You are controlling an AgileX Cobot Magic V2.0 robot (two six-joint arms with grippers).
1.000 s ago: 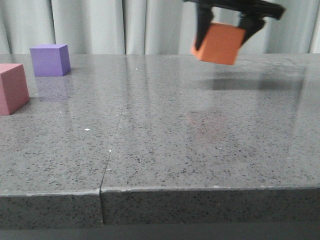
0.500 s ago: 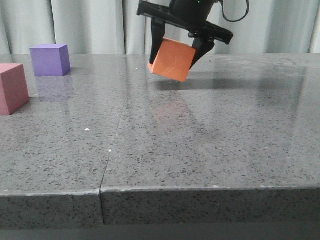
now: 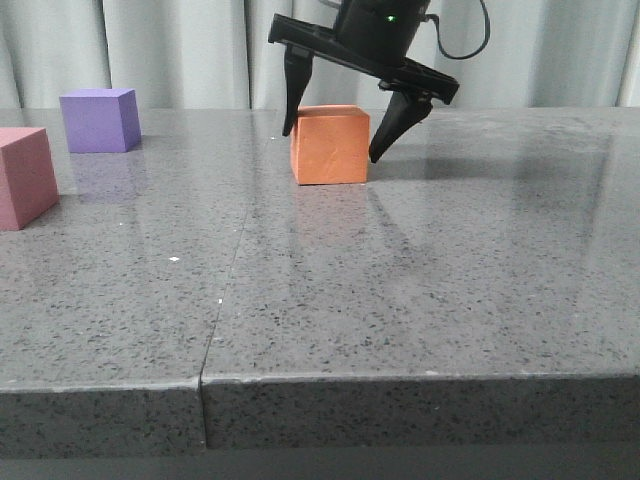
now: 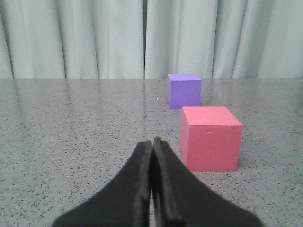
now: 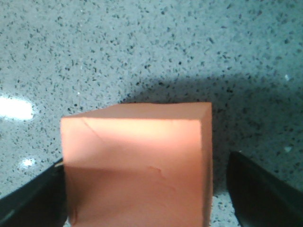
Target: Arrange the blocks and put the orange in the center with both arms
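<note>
The orange cube stands flat on the grey stone table, near the middle toward the back. My right gripper is open and straddles it from above, one finger on each side; in the right wrist view the cube sits between the fingers of the gripper, with a gap on one side. The purple cube stands at the far left back and the pink cube at the left edge. My left gripper is shut and empty, low over the table, short of the pink cube and the purple cube.
A seam runs across the tabletop from front to back, left of the middle. Pale curtains hang behind the table. The table's front edge is near the camera.
My right gripper has carried the orange cube leftward and down, set it on the table and opened off it. The purple and pink cubes have not moved.
</note>
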